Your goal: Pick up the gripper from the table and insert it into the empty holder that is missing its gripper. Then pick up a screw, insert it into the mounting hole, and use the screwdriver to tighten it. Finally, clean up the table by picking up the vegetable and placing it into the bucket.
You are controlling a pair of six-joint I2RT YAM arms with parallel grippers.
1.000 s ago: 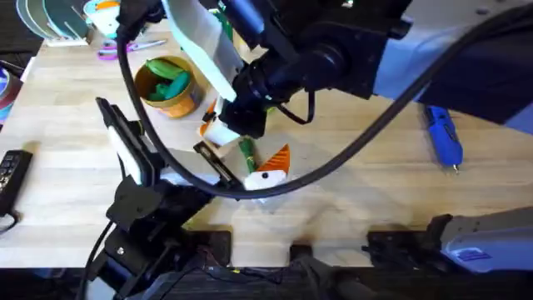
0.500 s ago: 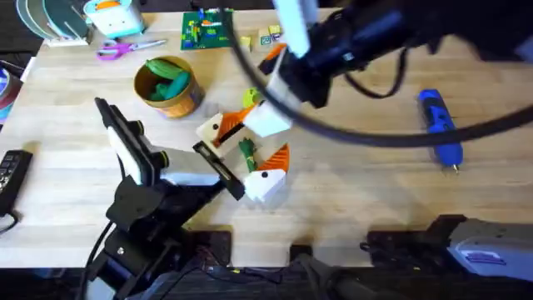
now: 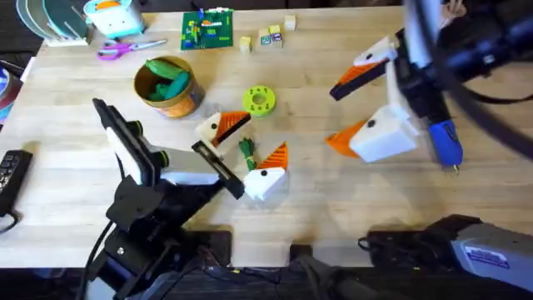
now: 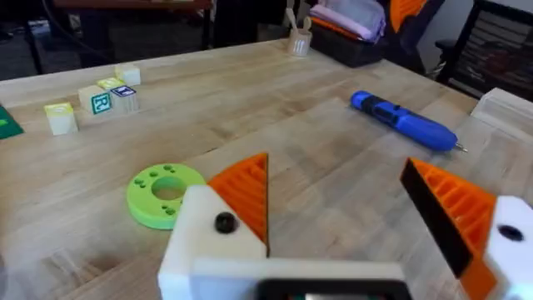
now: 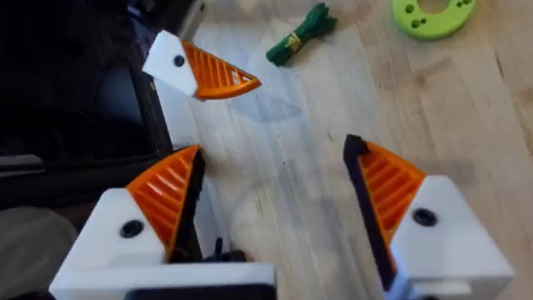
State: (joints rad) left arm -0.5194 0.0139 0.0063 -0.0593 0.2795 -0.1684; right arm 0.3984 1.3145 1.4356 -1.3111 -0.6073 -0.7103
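Note:
My left gripper [image 3: 264, 133] rests open at mid-table, and both of its white mounts carry an orange finger with a dark screw head [image 4: 224, 222]. I cannot tell which mount is the holder. The loose gripper piece is out of view. The dark green vegetable [image 3: 246, 152] lies on the wood between the left mounts. My right gripper [image 3: 331, 117] hangs open above the table's right side, empty, partly covering the blue screwdriver [image 3: 445, 143]. The yellow bucket [image 3: 166, 86] at the back left holds green toys. The right wrist view shows the vegetable [image 5: 301, 33] beyond the open gripper [image 5: 273, 148].
A lime-green disc [image 3: 259, 99] lies just behind the left gripper. Along the far edge are pink scissors [image 3: 121, 48], a green plate [image 3: 208, 29] and small blocks [image 3: 266, 37]. A black remote [image 3: 12, 171] lies at the left edge.
The right arm has swung from over the left gripper at mid-table to the right side, uncovering the green disc. The left arm, vegetable and bucket have not moved.

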